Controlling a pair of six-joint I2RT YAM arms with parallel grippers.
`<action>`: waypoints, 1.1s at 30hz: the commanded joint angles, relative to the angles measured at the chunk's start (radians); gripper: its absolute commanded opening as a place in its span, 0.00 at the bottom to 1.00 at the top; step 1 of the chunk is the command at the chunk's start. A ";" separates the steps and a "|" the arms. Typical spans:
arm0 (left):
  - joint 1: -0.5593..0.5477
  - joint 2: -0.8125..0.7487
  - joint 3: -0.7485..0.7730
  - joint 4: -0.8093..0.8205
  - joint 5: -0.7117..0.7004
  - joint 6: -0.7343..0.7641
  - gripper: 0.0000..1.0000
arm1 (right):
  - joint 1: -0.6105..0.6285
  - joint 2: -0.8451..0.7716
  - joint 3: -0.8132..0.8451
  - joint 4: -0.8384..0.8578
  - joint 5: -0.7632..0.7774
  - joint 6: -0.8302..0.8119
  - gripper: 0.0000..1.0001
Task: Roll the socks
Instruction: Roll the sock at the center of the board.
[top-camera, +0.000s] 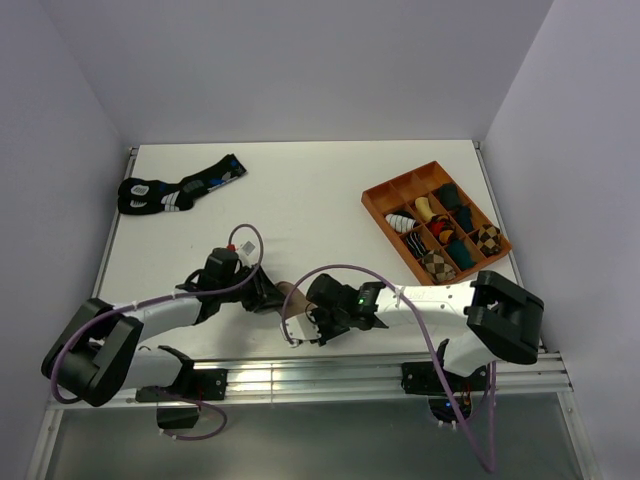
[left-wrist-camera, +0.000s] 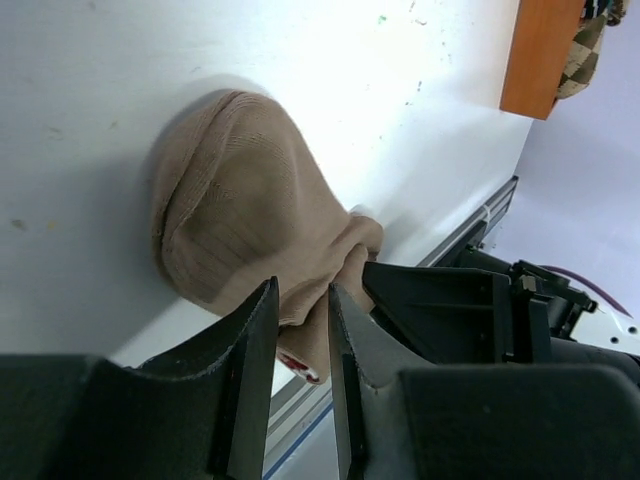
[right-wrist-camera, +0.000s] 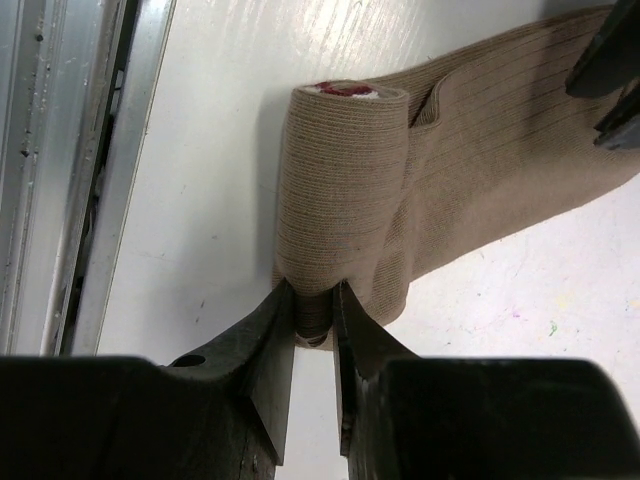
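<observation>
Sock: tan sock (top-camera: 290, 298) at lower centre of the overhead view, on the white table (top-camera: 300, 190), one end rolled with maroon showing in the core | Right gripper (right-wrist-camera: 315, 300): pinched shut on the roll's edge | Left gripper (left-wrist-camera: 302, 290): jaws narrowly parted by bunched cloth, grip unclear | Handling: light, soft and limp, likely to unroll; hold the roll itself.

I see a white table (top-camera: 300, 200) with a pair of black socks (top-camera: 180, 188) lying at ten o'clock, near its far-left corner. An orange tray (top-camera: 378, 203) sits at two o'clock, with rolled bundles (top-camera: 437, 264) in its compartments. A metal rail (top-camera: 300, 378) runs along six o'clock.
</observation>
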 joint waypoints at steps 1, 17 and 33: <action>0.007 0.004 0.024 -0.055 -0.018 0.046 0.31 | 0.006 0.042 0.011 -0.029 0.026 0.011 0.22; 0.050 0.252 0.223 -0.113 0.002 0.149 0.21 | 0.008 0.008 0.090 -0.237 -0.063 -0.040 0.24; 0.051 0.361 0.302 -0.164 0.028 0.206 0.19 | 0.006 0.132 0.207 -0.316 -0.051 -0.026 0.23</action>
